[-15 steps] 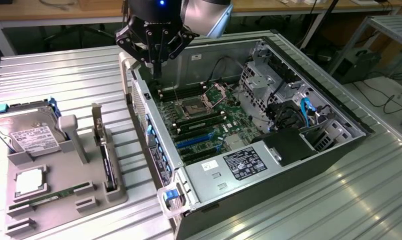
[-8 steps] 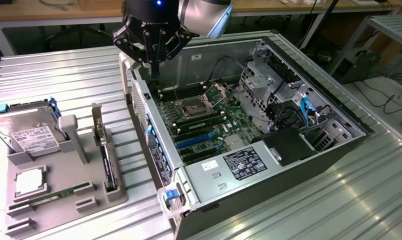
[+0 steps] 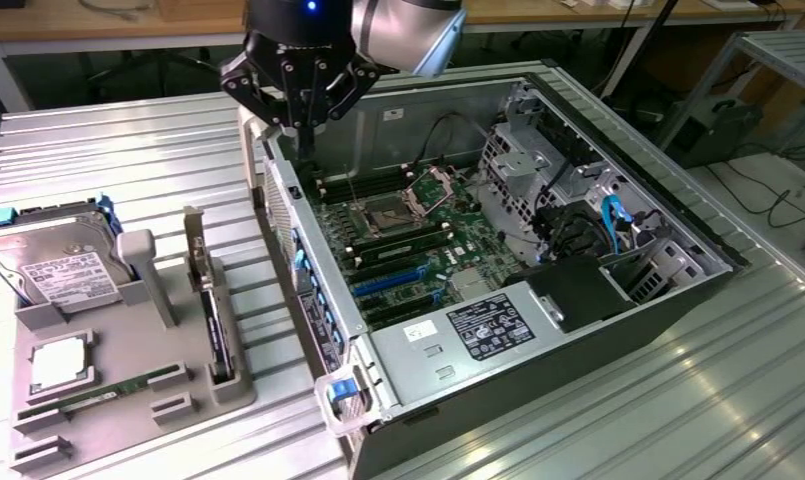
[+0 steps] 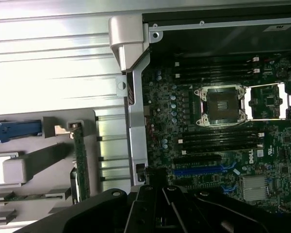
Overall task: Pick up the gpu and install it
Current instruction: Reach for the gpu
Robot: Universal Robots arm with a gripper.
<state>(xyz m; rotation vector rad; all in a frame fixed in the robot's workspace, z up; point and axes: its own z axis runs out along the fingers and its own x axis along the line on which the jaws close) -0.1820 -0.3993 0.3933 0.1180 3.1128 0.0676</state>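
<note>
My fingers (image 3: 301, 128): pressed shut, tips meeting, nothing between them. I hold no part.
Where I hang: above the open computer case (image 3: 669, 290), over its wall on the exterior view's left near the far corner. My tips point down and touch nothing that I can make out.
Gpu (image 3: 215, 325): stands on its long edge in a slot of the grey holder tray (image 3: 122, 410), its pale end bracket at the far end. It is outside the case, on the exterior view's left, well apart from my fingers and not yet picked up.
Wrist view: the gpu (image 4: 81, 170) shows edge-on as a narrow green strip beyond the case wall. My fingers (image 4: 157, 187) are a dark shape over that wall, beside the motherboard (image 4: 218, 145).
Motherboard detail: it lies flat in the case, with the CPU socket (image 3: 379, 215) uncovered and its load plate swung open. The blue expansion slot (image 3: 391, 282) sits between the socket and the power supply (image 3: 469, 335).
Hard drive (image 3: 62, 265): silver and labelled, propped in the tray on the side of the gpu away from the case.
RAM stick (image 3: 109, 390): narrow and green, lying in the tray near its front.
Desk (image 3: 135, 150): ribbed metal, carrying the case and the tray side by side.
</note>
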